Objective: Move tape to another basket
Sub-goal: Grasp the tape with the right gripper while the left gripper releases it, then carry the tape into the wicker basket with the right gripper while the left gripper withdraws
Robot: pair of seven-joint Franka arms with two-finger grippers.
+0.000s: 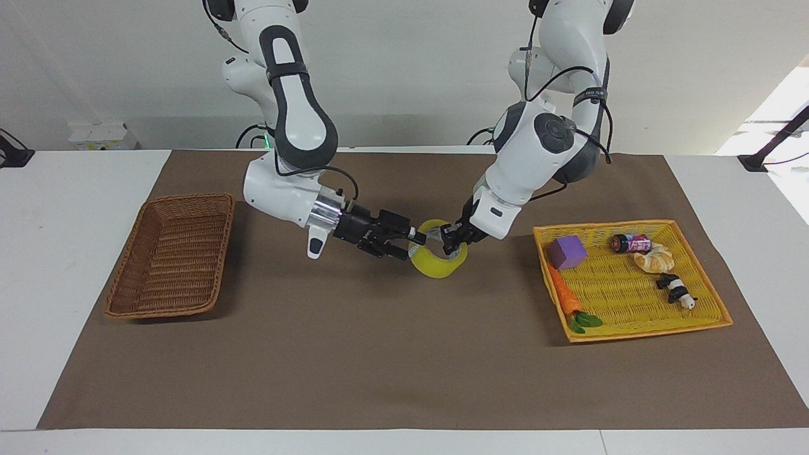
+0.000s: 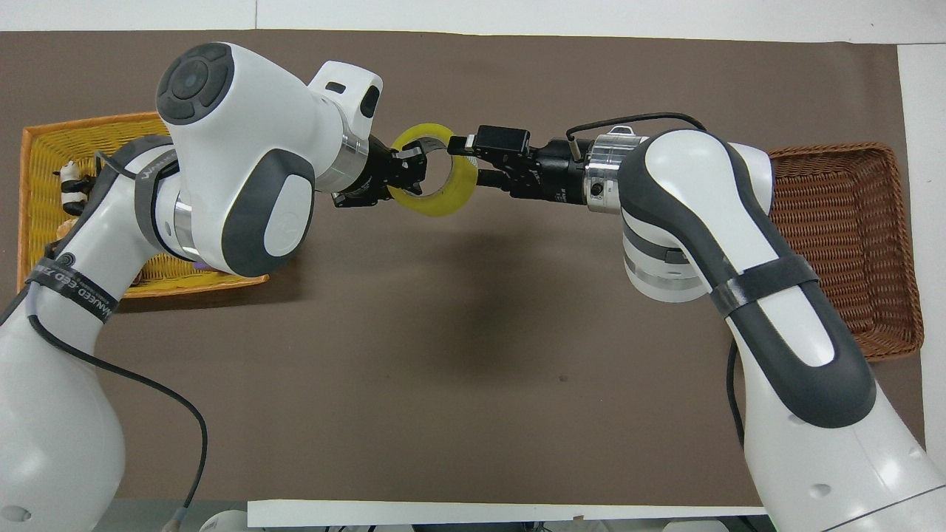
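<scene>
Left gripper [image 1: 450,241] is clamped on the tape [image 1: 437,262]: your fingers pinch the roll's wall at the side toward the left arm's end of the table, one finger inside the core. You have the roll up in the air over the middle of the brown mat [image 1: 392,366], tilted, its hole showing in both views.

Right gripper [image 1: 409,245] has its fingers spread, straddling the roll's other wall. In the overhead view one fingertip [image 2: 460,143] sits at the rim and the other lies beside the outer yellow face. Those fingers only flank the tape; they do not press it.

Both forearms come in low and meet at the roll.

Your basket [image 1: 167,256], brown wicker, sits on the mat at the right arm's end of the table, well apart from the tape.

At the left arm's end: yellow tray [image 1: 711,316], holding a purple block [image 1: 567,251], a carrot [image 1: 565,297], a small can [image 1: 630,242], a croissant [image 1: 655,258] and a black-and-white toy [image 1: 676,291].
</scene>
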